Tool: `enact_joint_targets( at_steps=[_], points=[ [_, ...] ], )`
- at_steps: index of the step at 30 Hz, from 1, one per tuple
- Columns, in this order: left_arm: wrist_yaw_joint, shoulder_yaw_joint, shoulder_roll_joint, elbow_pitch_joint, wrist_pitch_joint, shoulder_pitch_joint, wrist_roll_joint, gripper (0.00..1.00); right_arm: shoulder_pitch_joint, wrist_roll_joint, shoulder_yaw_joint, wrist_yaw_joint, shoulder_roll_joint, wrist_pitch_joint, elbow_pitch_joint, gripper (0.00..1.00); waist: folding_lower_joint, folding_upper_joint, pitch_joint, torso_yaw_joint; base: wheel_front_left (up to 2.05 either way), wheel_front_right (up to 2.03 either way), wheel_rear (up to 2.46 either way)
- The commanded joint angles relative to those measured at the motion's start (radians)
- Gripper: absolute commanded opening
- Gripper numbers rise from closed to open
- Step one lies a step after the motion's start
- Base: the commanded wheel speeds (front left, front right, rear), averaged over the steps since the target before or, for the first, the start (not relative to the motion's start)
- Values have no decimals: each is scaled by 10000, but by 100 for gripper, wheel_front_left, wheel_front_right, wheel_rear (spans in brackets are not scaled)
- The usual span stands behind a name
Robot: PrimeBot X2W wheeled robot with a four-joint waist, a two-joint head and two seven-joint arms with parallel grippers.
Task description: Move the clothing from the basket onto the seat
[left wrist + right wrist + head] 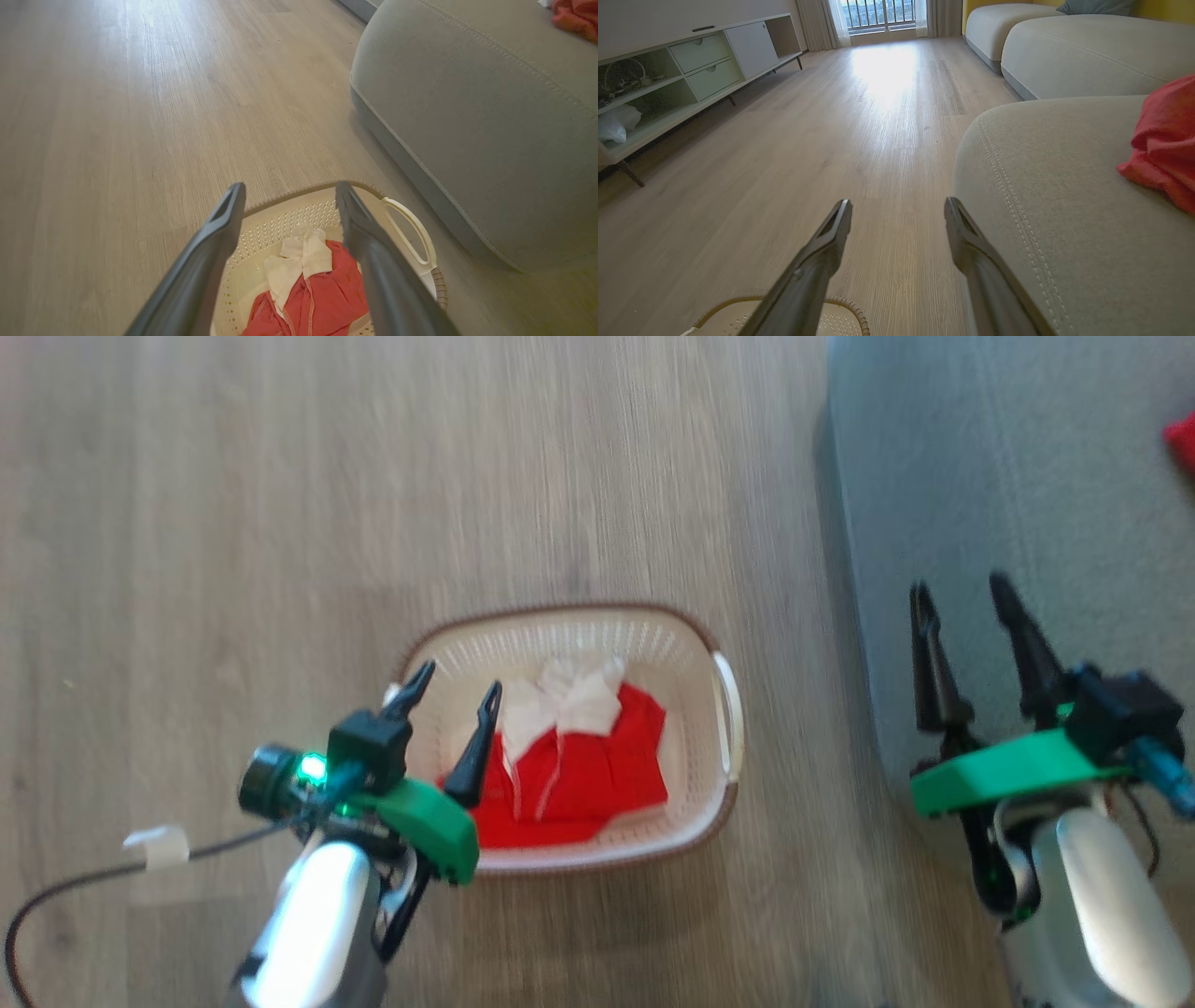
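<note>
Left claw (pixel 462 677), two long dark fingers on a green bracket, hangs spread wide and empty over the left end of the cream-white perforated plastic laundry basket (pixel 672 649) with the brown woven-look rim. On its wrist cam we look between the fingers (pixel 205 261) at the pile: a bright red shirt with white stitched trim (pixel 597 770) and a crumpled white cloth piece (pixel 574 700) partly on top, both down in the basket. Our guess is it's lined up for a straight reach down, jaws apart because there's nothing to pinch yet.

The right claw (pixel 960 586) is just as open and empty, hovering over the rounded edge of the big grey fabric couch cushion (pixel 1027 476), i.e. the seat. We reckon it's still moving. One bunched-up red garment (pixel 1164 144) lies on that cushion, so part of the job looks done.

Around it all we've got pale wood-plank floor (pixel 233 523), with a bare strip between basket and seat, and a low pale media console with open shelves (pixel 691 65) along the far wall. In the way? The basket's wall sits right by the left fingers, a black cable (pixel 84 882) trails off that wrist, and the right arm is over the seat edge any carried shirt has to cross.
</note>
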State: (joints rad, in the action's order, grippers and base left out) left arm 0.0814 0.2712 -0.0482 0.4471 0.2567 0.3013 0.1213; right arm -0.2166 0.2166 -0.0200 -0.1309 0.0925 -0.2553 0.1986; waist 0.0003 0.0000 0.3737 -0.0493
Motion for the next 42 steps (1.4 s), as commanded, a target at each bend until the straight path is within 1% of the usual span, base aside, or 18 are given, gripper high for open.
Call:
enact_joint_targets(
  at_steps=[1,6,7,10,14,22,30,35,42],
  points=[
    [78,-183,-20,87,51,512,-187,100,-315,-121,-184,2,-125,-65,-602,100,-3,0,1563,-522,0,0,0],
    [282,148,-164,1182,51,1595,-737,100,-758,-383,-216,2,-281,-65,-1337,100,-3,0,2722,-791,0,0,0],
    [282,148,-164,1182,51,1595,-737,100,-758,-383,-216,2,-281,-65,-1337,100,-3,0,2722,-791,0,0,0],
    [355,403,-304,1879,51,2156,-956,100,-1029,-588,-443,2,-317,-65,-1643,100,-3,0,3269,-1003,0,0,0],
    [421,1179,-575,2737,51,2915,-1537,100,-1370,-704,-513,2,-352,-65,-2050,100,-3,0,3900,-1216,0,0,0],
    [470,1947,-702,4732,51,4229,-1701,100,-1706,-669,-884,2,-414,-65,-2673,100,-3,0,4882,-1759,0,0,0],
    [471,2159,-778,7195,-159,5808,-1720,100,-1835,-209,-1368,2,-420,-65,-3034,100,-3,0,5663,-2424,0,0,0],
    [362,2181,-704,7933,-356,6490,-1658,100,-1796,-116,-1423,2,-421,-65,-3207,100,-3,0,5944,-2630,0,0,0],
    [159,2375,-532,8306,-1174,6795,-1667,100,-1485,-177,-1534,2,-422,-65,-3438,100,-3,0,6099,-2772,0,0,0]
  ],
)
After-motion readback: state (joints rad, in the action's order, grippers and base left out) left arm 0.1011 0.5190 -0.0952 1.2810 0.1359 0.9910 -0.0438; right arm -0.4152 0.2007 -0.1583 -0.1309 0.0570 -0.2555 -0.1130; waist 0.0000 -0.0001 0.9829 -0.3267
